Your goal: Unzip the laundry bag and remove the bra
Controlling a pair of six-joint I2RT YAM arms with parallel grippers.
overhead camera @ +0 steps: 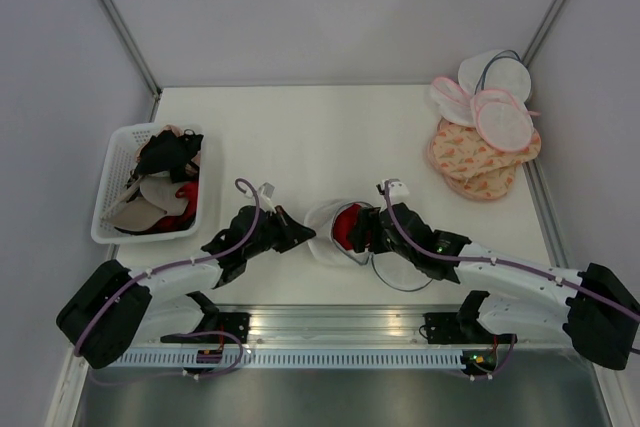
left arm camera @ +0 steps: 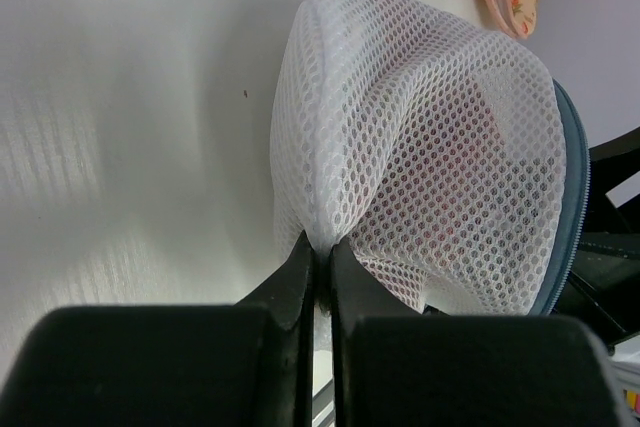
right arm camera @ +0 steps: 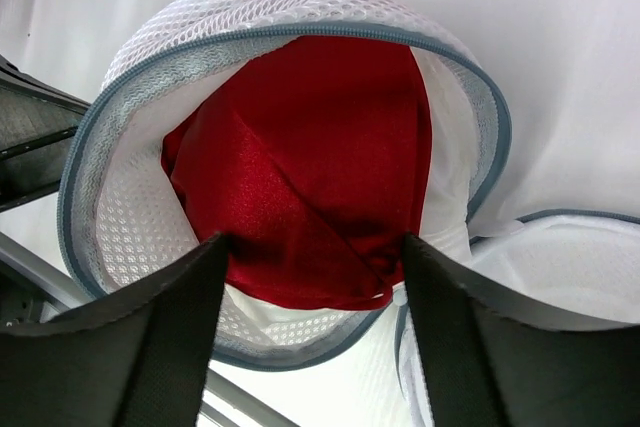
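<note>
The laundry bag [overhead camera: 327,232], white mesh with a dark grey zipper rim, lies at the table's near middle, unzipped, its mouth facing right. A red bra [overhead camera: 347,227] shows inside. My left gripper [overhead camera: 303,236] is shut on the bag's mesh [left arm camera: 420,147] at its left side; the fingers [left arm camera: 300,277] pinch a fold of mesh. My right gripper [overhead camera: 362,234] is open at the bag's mouth. In the right wrist view its fingers [right arm camera: 180,297] stand either side of the red bra [right arm camera: 310,167] inside the grey rim [right arm camera: 300,32]. The bag's lid flap [right arm camera: 570,257] lies to the right.
A white basket [overhead camera: 118,169] of garments stands at the left. A pile of peach patterned bags [overhead camera: 480,162] and pink-rimmed round white bags [overhead camera: 500,117] lies at the back right. Grey walls enclose the table.
</note>
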